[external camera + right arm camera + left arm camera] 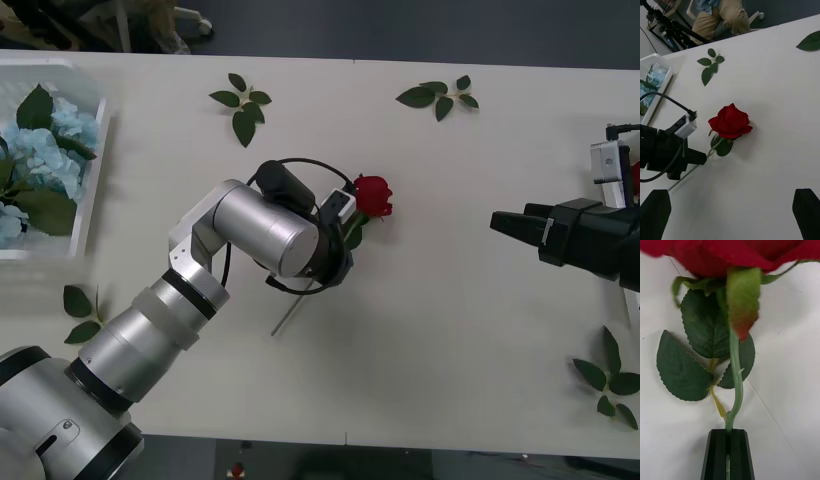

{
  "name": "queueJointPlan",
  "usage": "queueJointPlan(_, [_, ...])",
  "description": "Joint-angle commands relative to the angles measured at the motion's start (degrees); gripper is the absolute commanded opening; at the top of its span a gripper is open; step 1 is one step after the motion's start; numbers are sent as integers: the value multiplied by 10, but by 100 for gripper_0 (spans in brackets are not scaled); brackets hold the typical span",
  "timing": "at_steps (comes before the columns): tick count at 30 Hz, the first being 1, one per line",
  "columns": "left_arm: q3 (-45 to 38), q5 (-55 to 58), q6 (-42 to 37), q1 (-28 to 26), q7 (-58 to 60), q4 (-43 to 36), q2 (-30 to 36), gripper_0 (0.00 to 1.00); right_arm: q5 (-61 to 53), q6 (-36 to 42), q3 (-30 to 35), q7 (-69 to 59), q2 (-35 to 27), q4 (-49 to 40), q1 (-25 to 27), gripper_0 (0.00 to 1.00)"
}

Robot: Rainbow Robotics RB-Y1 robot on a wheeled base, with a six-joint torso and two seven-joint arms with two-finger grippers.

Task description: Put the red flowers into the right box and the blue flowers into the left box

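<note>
Left gripper [728, 455] sits mid-table w/ its black fingers [717, 453] pressed together on the green stem of a red rose [373, 195], clamped just below the leaves. From the grip the stem's long axis runs up toward the bloom on the robot's right and far side, w/ the bare tail end poking out behind the wrist toward the near edge. The rose looks to be at or barely off the table; can't tell which.

Right gripper [503, 222] hangs well off to the right, fingers apart, holding nothing.

The left box [88, 190], blue flowers [35, 160] already in it, is at far left. So the rose prob. has to travel right, away from that box; right arm is nearer that side.
</note>
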State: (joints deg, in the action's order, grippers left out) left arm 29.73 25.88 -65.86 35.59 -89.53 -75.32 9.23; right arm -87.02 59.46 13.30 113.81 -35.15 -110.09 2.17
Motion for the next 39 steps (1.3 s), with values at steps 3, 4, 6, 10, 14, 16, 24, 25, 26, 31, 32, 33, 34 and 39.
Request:
queueJointPlan(3, [9,-7,-5,17,1,-6,16,1,-9,-6,0,17,-3,-19,-16,95])
queueJointPlan(4, [9,-8,-5,17,1,-6,17,0,-9,-6,0,17,-3,-19,-15,95])
queueJointPlan(6, [9,-10,-5,17,1,-6,18,0,-9,-6,-1,17,-3,-19,-16,95])
queueJointPlan(10, [9,-14,-5,17,0,-7,22,0,-9,-7,0,16,-3,-19,-16,95])
queueJointPlan(14, [9,-19,-5,18,-1,-8,24,38,-9,-7,0,16,-3,-19,-16,95])
queueJointPlan(16, [9,-25,-4,18,-1,-10,24,78,-9,-8,0,16,-2,-19,-16,95])
queueJointPlan(24, [9,-32,-3,19,-1,-28,23,91,-10,-8,0,16,-2,-19,-16,95])
queueJointPlan(25, [9,-34,-3,19,-2,-34,24,91,-10,-9,0,15,-3,-19,-17,95])
queueJointPlan(26, [10,-35,-3,20,-3,-39,24,91,-10,-8,0,16,-3,-20,-17,95])
queueJointPlan(31, [35,-53,-3,36,-8,-50,24,91,-10,-9,0,15,-3,-19,-17,95])
queueJointPlan(32, [40,-57,-2,40,-8,-50,23,91,-10,-9,0,15,-3,-19,-17,95])
queueJointPlan(33, [47,-65,0,43,-9,-50,23,91,-10,-9,-1,15,-2,-19,-16,95])
queueJointPlan(34, [55,-74,5,46,-9,-51,23,91,-10,-9,0,15,-3,-19,-17,95])
queueJointPlan(39, [81,-97,23,46,-9,-51,24,91,-10,-9,0,15,-3,-19,-17,95])
